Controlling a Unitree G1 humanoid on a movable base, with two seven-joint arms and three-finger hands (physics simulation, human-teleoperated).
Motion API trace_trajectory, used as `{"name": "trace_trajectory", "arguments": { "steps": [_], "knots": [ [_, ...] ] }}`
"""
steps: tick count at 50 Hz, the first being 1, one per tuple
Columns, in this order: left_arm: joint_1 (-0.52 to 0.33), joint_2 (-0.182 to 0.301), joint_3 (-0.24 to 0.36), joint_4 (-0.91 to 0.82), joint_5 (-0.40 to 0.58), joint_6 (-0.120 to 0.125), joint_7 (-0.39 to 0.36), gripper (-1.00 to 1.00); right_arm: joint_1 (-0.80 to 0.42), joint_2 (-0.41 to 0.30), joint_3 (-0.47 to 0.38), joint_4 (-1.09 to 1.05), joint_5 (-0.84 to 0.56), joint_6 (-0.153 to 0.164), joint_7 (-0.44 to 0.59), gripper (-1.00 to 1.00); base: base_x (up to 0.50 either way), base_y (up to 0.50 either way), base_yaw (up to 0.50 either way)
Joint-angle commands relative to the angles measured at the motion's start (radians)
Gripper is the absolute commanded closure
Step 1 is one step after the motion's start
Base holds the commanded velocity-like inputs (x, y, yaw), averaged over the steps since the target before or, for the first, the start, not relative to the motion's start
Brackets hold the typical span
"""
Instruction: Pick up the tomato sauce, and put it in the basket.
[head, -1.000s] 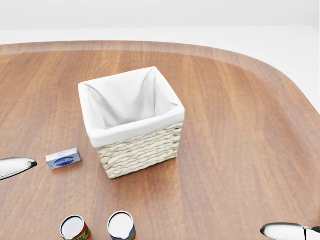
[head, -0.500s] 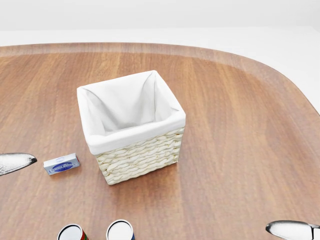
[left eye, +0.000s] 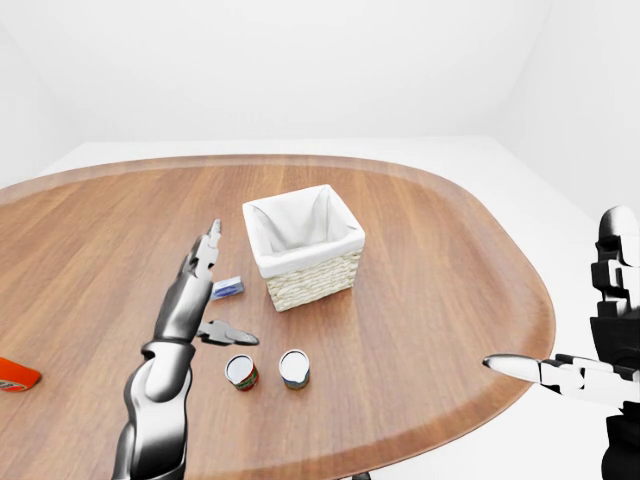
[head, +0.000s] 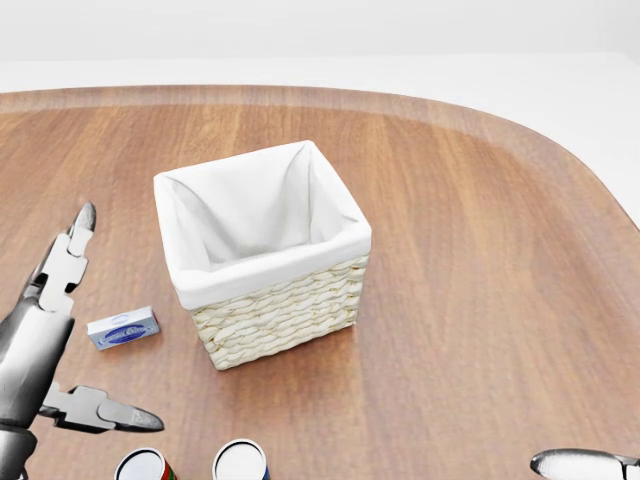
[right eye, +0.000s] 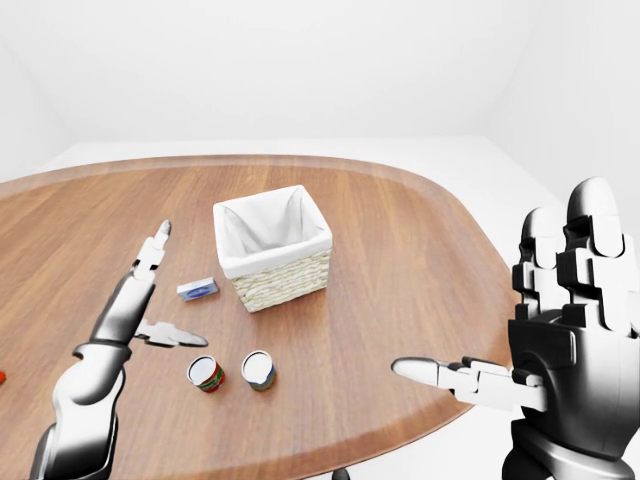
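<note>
The tomato sauce, a small red-labelled can with a pale lid, stands upright near the counter's near edge, toward the bottom of the left-eye view. Just beside it on its right, apart by a narrow gap, stands a second can with a blue label, also upright. In the head view only the lids of the two cans peek over the bottom edge.

Your left hand hangs above the counter just up and left of the tomato sauce, spread wide: its long fingers point up toward the far edge, the thumb juts out sideways over the wood toward the cans, and it holds nothing. Whether the thumb tip touches the counter you cannot tell.

Beside those fingers lies a small blue-and-white box, flat on the wood, just left of the basket. The basket, pale wicker with a white cloth liner, sits near the counter's middle, turned a little askew, with nothing showing inside it.

Your right hand is raised off the counter's right edge, well apart from the cans, fingers straight up and thumb stretched out level toward the left, open and empty.

At the counter's left edge in the left-eye view lies a flat red-orange item, partly cut off.
</note>
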Motion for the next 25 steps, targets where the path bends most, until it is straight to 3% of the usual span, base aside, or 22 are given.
{"name": "trace_trajectory", "arguments": {
  "steps": [1,2,4,9,13,18,25],
  "knots": [
    [0.15,-0.011,-0.021,0.075,0.273,-0.107,-0.156,-1.0,0.002,-0.007,0.007,0.0,-0.001,-0.001,-0.009,-1.0,0.0,0.0,0.0],
    [0.164,-0.012,-0.02,0.08,0.29,-0.133,-0.162,-1.0,0.002,-0.006,0.009,0.0,-0.003,-0.001,-0.008,-1.0,0.0,0.0,0.0],
    [0.146,-0.027,-0.004,0.109,0.333,-0.133,-0.127,-1.0,0.002,-0.008,0.01,0.0,-0.003,-0.002,-0.01,-1.0,0.0,0.0,0.0],
    [0.192,-0.039,-0.009,0.1,0.315,-0.133,-0.2,-1.0,-0.002,-0.013,0.011,0.0,-0.001,0.003,-0.015,-1.0,0.0,0.0,0.0],
    [0.191,-0.044,-0.009,0.151,0.35,-0.133,-0.183,-1.0,-0.002,-0.012,0.011,0.0,0.001,0.003,-0.015,-1.0,0.0,0.0,0.0],
    [0.214,-0.05,-0.021,0.152,0.323,-0.133,-0.241,-1.0,-0.007,-0.02,0.01,0.0,0.005,0.008,-0.02,-1.0,0.0,0.0,0.0],
    [0.219,-0.051,-0.023,0.172,0.323,-0.133,-0.246,-1.0,-0.009,-0.038,0.012,0.0,0.014,0.007,-0.037,-1.0,0.0,0.0,0.0]
  ]
}}
